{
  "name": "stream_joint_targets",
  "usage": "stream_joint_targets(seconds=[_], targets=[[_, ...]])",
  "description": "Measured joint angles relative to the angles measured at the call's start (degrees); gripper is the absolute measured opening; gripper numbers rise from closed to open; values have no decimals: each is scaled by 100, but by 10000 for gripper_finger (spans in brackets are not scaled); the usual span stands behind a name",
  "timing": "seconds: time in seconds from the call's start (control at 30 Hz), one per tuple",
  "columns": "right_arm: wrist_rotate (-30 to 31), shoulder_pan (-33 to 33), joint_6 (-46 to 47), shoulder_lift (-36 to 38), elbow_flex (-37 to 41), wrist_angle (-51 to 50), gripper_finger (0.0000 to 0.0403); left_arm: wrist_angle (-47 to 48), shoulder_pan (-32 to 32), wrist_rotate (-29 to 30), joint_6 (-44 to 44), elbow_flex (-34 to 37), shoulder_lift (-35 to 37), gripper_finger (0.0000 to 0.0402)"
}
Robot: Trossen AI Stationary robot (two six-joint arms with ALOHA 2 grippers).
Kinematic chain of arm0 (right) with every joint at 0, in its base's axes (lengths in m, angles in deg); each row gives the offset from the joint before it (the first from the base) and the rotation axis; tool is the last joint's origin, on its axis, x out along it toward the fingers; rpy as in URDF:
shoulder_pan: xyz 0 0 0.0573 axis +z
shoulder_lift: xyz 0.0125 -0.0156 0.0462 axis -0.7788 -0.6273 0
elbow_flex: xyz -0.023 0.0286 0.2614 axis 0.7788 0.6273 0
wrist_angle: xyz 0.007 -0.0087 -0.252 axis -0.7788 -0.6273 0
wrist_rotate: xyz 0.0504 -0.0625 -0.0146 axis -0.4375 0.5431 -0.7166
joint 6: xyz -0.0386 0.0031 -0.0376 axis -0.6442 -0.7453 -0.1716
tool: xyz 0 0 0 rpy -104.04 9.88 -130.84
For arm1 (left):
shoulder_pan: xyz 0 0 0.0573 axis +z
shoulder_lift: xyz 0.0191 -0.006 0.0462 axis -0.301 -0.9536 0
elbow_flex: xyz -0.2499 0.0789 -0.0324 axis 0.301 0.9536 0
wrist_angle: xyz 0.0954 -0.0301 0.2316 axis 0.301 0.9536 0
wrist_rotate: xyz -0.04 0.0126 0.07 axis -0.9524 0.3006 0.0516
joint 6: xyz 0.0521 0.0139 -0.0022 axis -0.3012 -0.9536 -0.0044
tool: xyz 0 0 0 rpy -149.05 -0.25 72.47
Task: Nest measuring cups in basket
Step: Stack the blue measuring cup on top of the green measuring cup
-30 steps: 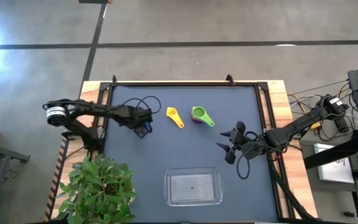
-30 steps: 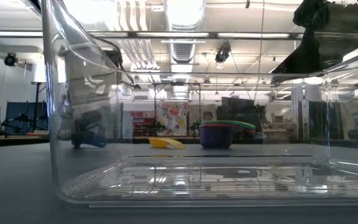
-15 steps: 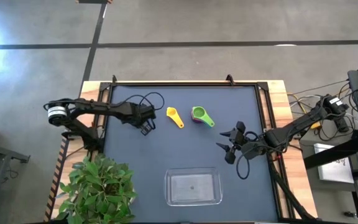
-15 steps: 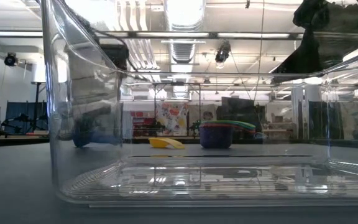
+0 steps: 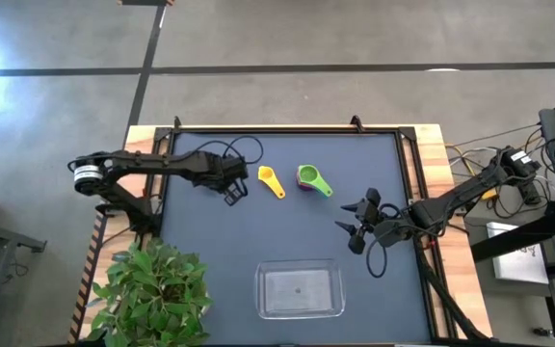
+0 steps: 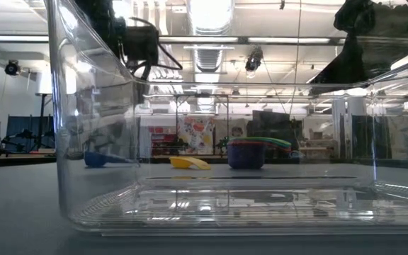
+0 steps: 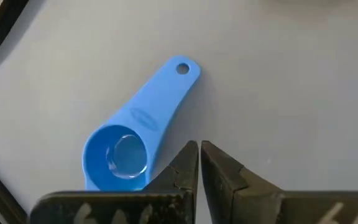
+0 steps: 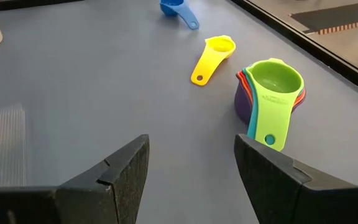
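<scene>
A blue measuring cup [image 7: 135,140] lies on the dark mat, bowl up, with its handle pointing away from the bowl. My left gripper [image 7: 199,146] is shut and empty beside the cup's handle, raised above the mat [image 5: 232,190]. A yellow cup [image 5: 271,180] lies alone on the mat. To its right stands a nest of cups [image 5: 311,179] with the green one on top [image 8: 272,84]. The clear basket [image 5: 261,289] stands at the near edge. My right gripper [image 5: 355,226] hovers open at the right, with nothing between its fingers [image 8: 191,162].
A potted plant [image 5: 157,289] stands at the table's near left corner. Cables loop over the mat near the left arm [image 5: 224,154]. The bare mat [image 5: 297,231] stretches between the cups and the basket.
My left gripper has shut with nothing between its fingers. It has risen from the blue cup and shifted a little toward the table's right and far edge. The blue cup stays on the mat.
</scene>
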Motion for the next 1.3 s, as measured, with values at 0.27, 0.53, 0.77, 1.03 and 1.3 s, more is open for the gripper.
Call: stream_joint_targets(seconds=[0.27,0.53,0.77,1.03,1.3], targets=[[-2,0,1,0,0,-2,224,18,-2,207,16,371,8,75],[-2,0,0,0,0,-2,224,-83,4,387,40,535,9,162],[-2,0,2,-9,0,-4,224,-857,-69,317,-137,545,165,187],[-5,0,0,-9,22,-9,224,-921,-8,338,-123,1042,762,185],[-4,0,0,-9,22,-7,224,-1135,136,338,129,1914,1453,185]])
